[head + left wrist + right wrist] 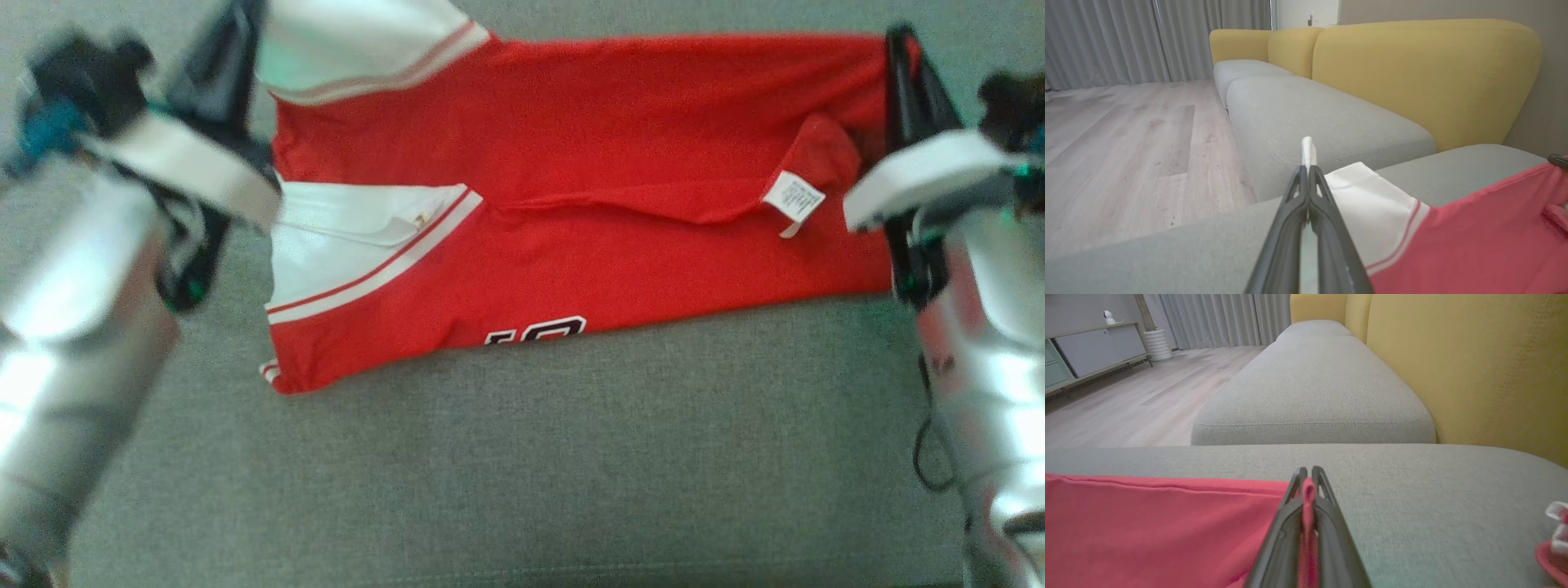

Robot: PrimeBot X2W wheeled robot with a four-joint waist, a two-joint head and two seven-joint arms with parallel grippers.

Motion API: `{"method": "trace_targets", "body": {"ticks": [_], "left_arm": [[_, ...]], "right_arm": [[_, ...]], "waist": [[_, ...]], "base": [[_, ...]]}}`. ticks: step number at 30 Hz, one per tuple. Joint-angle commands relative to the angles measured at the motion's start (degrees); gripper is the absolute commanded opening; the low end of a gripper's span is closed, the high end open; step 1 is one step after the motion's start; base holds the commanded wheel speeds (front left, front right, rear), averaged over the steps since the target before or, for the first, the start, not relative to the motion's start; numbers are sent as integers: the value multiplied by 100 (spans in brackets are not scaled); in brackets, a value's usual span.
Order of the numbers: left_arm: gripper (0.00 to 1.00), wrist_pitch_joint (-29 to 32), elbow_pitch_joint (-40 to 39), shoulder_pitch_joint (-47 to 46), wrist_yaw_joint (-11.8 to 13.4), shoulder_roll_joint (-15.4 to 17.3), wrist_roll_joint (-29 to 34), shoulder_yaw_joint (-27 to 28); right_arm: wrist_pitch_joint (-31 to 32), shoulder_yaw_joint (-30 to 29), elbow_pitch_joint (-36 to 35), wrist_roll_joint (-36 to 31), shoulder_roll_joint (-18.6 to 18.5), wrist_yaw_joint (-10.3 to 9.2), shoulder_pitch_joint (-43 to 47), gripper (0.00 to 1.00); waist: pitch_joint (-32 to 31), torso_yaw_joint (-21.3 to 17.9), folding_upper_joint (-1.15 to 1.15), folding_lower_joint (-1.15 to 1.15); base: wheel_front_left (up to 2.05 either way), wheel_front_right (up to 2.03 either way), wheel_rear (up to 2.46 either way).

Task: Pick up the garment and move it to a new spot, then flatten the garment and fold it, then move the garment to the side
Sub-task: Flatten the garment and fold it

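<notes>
A red garment [620, 163] with white sleeves lies stretched sideways across the far half of a grey seat cushion [522, 474], apparently already doubled along its length. Above the cushion's left side, the left hand [1306, 173] is clenched on a white sleeve edge. Above its right side, the right hand [1308, 475] is clenched on the red hem. For a clean fold, both hands should likely travel together, keeping the cloth taut and its edges aligned on the cushion.

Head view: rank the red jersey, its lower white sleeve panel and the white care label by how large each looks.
1. red jersey
2. white sleeve panel
3. care label
The differences are plain, and no two look alike.
</notes>
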Motion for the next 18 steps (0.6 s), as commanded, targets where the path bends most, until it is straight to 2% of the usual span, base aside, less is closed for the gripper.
{"method": "trace_targets", "body": {"ticks": [1, 7, 16, 17, 18], "left_arm": [[0, -33, -245, 127, 10, 127, 128, 397], [0, -33, -759, 1500, 10, -207, 686, 1130], [0, -33, -1091, 3212, 10, -935, 1414, 2124], [43, -33, -1079, 3353, 10, -1011, 1490, 2222], [100, -33, -1059, 3489, 10, -1079, 1573, 2317]], "right_arm": [[-61, -5, -227, -40, 37, 37, 222, 0], [-62, -208, -425, -44, 124, 37, 987, 0], [-62, -413, -410, 76, 376, 37, 1885, 0], [-62, -453, -327, 79, 401, 37, 1940, 38], [-62, -499, -284, 89, 430, 37, 1975, 100]], "waist": [[-237, 102, 0, 1], [-648, 176, 0, 1], [-1171, 228, 0, 1], [-1215, 223, 0, 1], [-1252, 217, 0, 1]], "base": [[0, 0, 0], [0, 0, 0], [0, 0, 0], [0, 0, 0], [0, 0, 0]]}}
